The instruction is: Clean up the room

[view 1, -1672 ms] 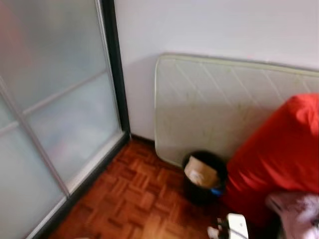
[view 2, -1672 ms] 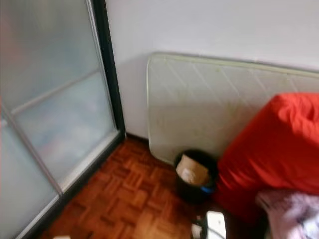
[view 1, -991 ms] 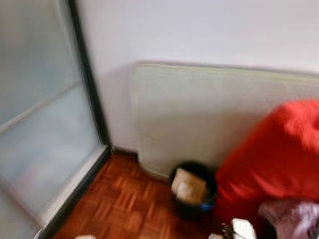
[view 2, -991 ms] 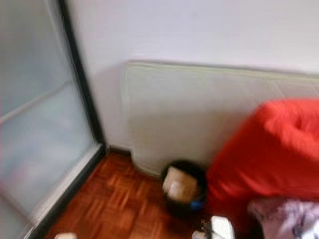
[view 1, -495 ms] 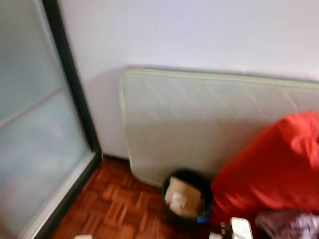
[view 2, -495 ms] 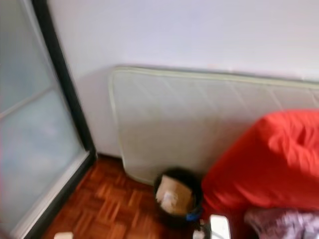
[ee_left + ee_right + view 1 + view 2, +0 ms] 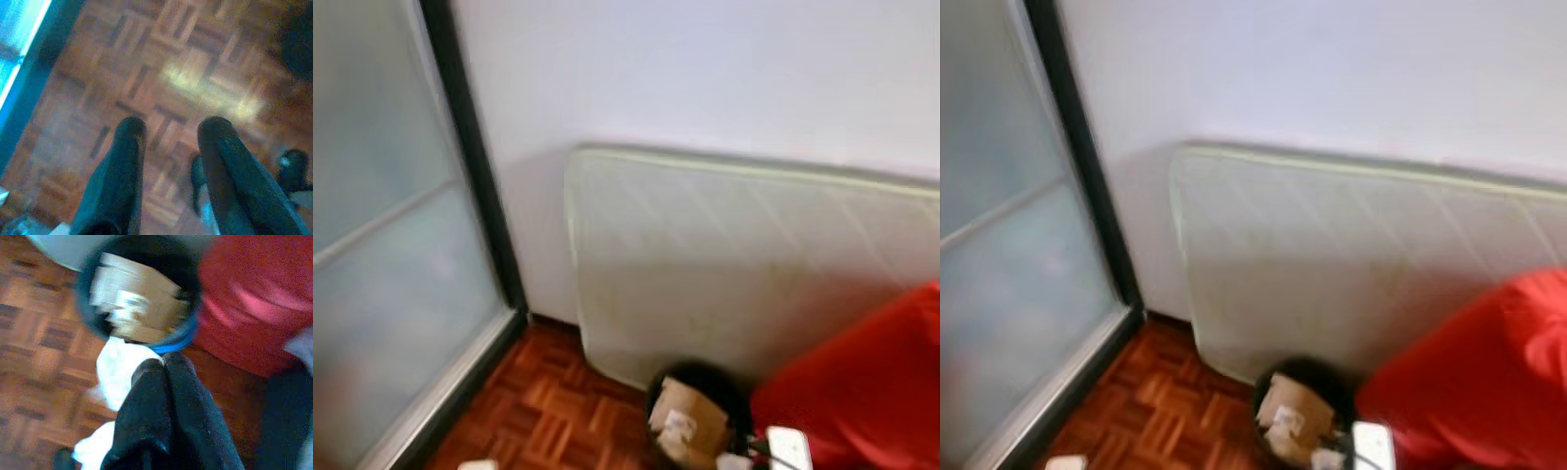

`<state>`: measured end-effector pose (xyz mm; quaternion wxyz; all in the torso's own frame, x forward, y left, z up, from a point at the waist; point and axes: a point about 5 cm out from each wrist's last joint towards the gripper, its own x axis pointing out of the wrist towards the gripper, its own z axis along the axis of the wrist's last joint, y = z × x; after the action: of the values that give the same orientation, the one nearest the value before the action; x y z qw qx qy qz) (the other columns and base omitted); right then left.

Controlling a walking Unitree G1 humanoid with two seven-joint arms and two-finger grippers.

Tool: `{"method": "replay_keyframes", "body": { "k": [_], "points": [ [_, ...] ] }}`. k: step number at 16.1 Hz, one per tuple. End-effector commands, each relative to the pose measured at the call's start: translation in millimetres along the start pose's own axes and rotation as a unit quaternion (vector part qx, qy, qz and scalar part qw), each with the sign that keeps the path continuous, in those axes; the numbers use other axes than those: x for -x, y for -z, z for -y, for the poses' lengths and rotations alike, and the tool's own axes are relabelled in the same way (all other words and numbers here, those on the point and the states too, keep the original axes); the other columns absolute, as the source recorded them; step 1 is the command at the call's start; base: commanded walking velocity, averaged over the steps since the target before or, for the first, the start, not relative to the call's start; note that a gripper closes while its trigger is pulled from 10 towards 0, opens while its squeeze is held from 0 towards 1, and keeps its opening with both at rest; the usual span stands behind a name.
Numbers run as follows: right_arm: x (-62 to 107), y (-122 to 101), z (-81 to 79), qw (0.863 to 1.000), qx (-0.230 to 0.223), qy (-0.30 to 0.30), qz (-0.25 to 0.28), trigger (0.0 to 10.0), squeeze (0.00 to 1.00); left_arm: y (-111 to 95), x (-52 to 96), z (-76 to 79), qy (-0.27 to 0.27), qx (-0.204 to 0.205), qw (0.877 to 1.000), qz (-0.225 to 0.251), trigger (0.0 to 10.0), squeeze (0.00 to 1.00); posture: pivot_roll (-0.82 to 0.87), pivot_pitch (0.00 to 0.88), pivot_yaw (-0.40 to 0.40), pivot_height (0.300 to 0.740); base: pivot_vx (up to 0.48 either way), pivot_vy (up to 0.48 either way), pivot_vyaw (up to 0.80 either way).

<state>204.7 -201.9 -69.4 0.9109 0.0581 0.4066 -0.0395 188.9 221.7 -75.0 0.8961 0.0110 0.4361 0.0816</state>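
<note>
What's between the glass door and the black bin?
In the left eye view, bare wooden floor and the mattress's corner lie between the glass door and the black bin.

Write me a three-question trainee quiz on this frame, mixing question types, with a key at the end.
1. True or false: the right gripper is shut on a white tissue.
2. What stands between the mattress and the red bedding? A) a black bin holding cardboard B) a chair C) a lamp
3. Fill in: the left gripper hangs open above the ______ floor.

Key:
1. True; its fingers are closed with the tissue pinched at their tips, close to the bin's rim.
2. A
3. Wooden parquet
</note>
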Motion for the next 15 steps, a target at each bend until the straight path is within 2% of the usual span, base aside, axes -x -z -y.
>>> {"method": "replay_keyframes", "body": {
  "k": [1,15],
  "points": [
    [-1.2,-4.6,-1.5,1.0,-0.005,0.001,0.007,10.0,0.0,3.4,0.7,-3.5,-0.002,-0.004,1.0,-0.007,10.0,0.0,-0.01,0.0,-0.014,0.74,0.315,0.0,0.0],
    [-1.4,-5.6,-1.2,1.0,-0.002,0.009,0.009,10.0,0.0,2.5,0.6,-3.9,-0.002,-0.003,1.0,-0.005,10.0,0.0,0.0,0.0,-0.015,0.74,0.316,0.0,0.0]
  ]
}}
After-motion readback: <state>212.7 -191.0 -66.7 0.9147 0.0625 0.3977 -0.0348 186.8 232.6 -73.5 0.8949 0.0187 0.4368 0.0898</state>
